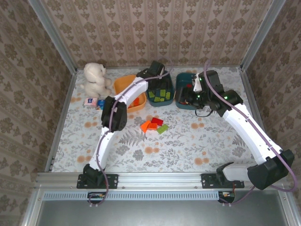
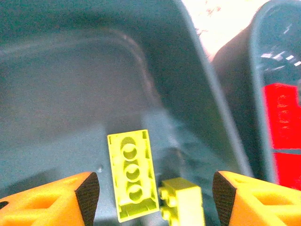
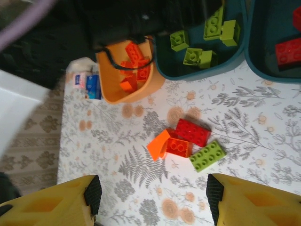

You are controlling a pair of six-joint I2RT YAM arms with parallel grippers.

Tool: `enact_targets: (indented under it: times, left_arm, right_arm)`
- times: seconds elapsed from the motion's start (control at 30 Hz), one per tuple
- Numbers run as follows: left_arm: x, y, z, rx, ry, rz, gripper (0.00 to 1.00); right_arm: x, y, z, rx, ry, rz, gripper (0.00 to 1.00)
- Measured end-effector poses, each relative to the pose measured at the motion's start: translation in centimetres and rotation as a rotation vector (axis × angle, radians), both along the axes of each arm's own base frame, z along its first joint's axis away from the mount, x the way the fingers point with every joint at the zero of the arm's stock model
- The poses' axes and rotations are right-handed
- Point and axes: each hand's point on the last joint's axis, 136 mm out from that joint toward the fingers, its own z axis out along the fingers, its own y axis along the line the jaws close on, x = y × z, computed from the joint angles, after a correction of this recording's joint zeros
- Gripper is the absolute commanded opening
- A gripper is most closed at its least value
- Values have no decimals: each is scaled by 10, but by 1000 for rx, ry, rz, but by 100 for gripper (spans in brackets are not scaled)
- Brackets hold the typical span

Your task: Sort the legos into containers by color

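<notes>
light-green bricks (image 2: 131, 174): seen lying inside middle teal tub (image 2: 56, 94) | left gripper (image 2: 155, 194): held over that tub, jaws spread, nothing pinched | loose bricks (image 3: 186, 143), red, orange and green: seen on table (image 3: 263, 122) near that tub | right gripper (image 3: 153, 195): spread, empty

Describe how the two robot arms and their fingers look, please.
Both the left arm and the right arm have white tube-like links, black joints and bases, and a thin lilac cable alongside. Small green lights glow on the right one. The left fingers are orange, the right fingers yellow, all with black pads.
</notes>
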Motion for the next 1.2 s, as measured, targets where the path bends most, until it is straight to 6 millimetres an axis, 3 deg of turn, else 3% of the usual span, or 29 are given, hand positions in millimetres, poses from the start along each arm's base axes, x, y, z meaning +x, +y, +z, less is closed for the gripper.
enact_targets:
  times: [0.13, 0.27, 0.33, 0.4, 0.53, 0.7, 0.87, 1.0, 1.2]
  left_arm:
    - [-10, 21, 66, -73, -56, 50, 69]
    - [-29, 68, 143, -161, -150, 120, 68]
    - [-44, 92, 166, -183, -184, 145, 68]
    - [-63, 116, 174, -185, -194, 168, 68]
    - [-114, 146, 144, -143, -131, 176, 67]
    - [-184, 179, 87, -69, -8, 176, 66]
    - [-235, 205, 67, -65, 34, 206, 65]
    - [-257, 214, 68, -81, 32, 222, 65]
    - [-260, 218, 72, -84, 20, 245, 65]
  right_arm:
    - [-12, 8, -10, -74, 2, 60, 61]
    - [-24, 23, -23, -135, 19, 129, 61]
    - [-26, 29, -30, -160, 27, 151, 61]
    - [-29, 34, -39, -188, 45, 168, 59]
    - [-33, 41, -64, -249, 99, 193, 58]
    - [-39, 47, -93, -315, 167, 202, 58]
    - [-32, 59, -127, -391, 233, 225, 56]
    - [-7, 76, -157, -466, 277, 240, 63]
    - [30, 95, -185, -529, 311, 196, 83]
